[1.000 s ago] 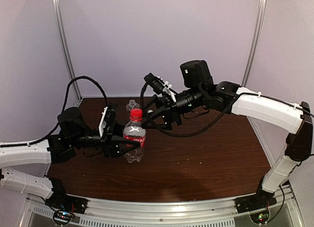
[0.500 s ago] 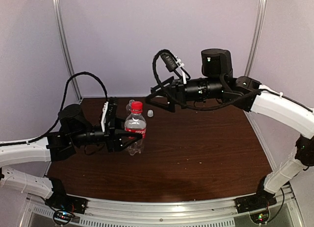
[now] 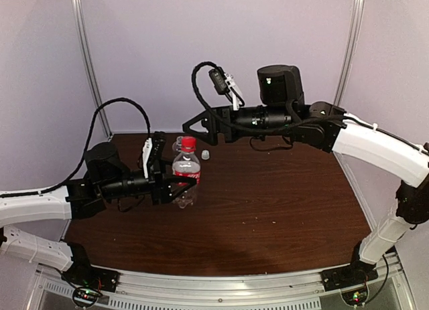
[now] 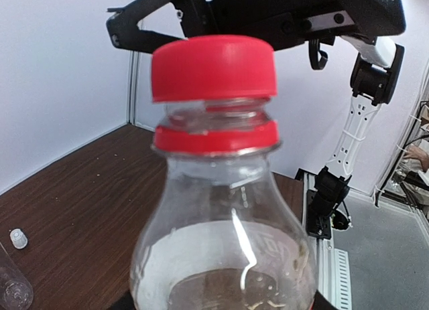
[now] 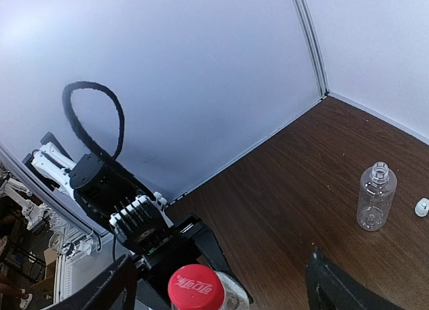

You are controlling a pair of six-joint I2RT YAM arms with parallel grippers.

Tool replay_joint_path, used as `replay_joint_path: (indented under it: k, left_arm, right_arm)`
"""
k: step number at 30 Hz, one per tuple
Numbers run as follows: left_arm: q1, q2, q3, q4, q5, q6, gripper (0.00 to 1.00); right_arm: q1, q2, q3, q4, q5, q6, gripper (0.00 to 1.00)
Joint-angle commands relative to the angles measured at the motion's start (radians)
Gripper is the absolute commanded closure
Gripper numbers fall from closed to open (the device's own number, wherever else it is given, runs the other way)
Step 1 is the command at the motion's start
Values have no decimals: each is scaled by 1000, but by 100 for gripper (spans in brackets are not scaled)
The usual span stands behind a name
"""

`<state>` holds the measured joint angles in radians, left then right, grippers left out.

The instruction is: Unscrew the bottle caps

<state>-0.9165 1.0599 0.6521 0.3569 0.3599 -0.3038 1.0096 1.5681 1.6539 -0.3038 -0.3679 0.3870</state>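
Note:
My left gripper (image 3: 179, 187) is shut on the red-labelled bottle (image 3: 186, 171), holding it upright well above the table. Its red cap (image 4: 213, 67) sits on the neck, with clear thread showing between it and the red ring below. My right gripper (image 3: 191, 126) hangs open right above that cap (image 5: 195, 288), a finger (image 5: 114, 293) on each side and apart from it. The plain bottle (image 5: 375, 196) stands uncapped behind. Its white cap (image 5: 421, 207) lies on the table beside it.
The dark wooden table (image 3: 281, 203) is closed in by white walls at the back and sides. The plain bottle (image 3: 177, 145) and white cap (image 3: 206, 154) stand close behind the held bottle. A black cable (image 3: 201, 75) loops over my right wrist.
My right gripper has lifted away from the red cap, swung left to hang over it, and opened wide. My left gripper has shifted the bottle slightly back, keeping its hold.

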Motion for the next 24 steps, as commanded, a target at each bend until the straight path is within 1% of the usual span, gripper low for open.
replay_joint_path:
  k: [1,8,17,21,24]
  left_arm:
    - [-1,2,44,-6,-69,12,70]
    - [0,-3,50,-33,-101,19,70]
    - [-1,-7,50,-47,-114,25,70]
    - [-1,-12,49,-48,-114,25,70]
    - [-1,-15,48,-49,-114,27,70]
  right_arm:
    - [25,39,52,-36,48,25,14]
    - [47,76,81,-57,48,19,23]
    - [55,95,91,-54,26,15,41]
    - [55,102,96,-55,27,13,46]
    - [55,105,96,-59,38,9,47]
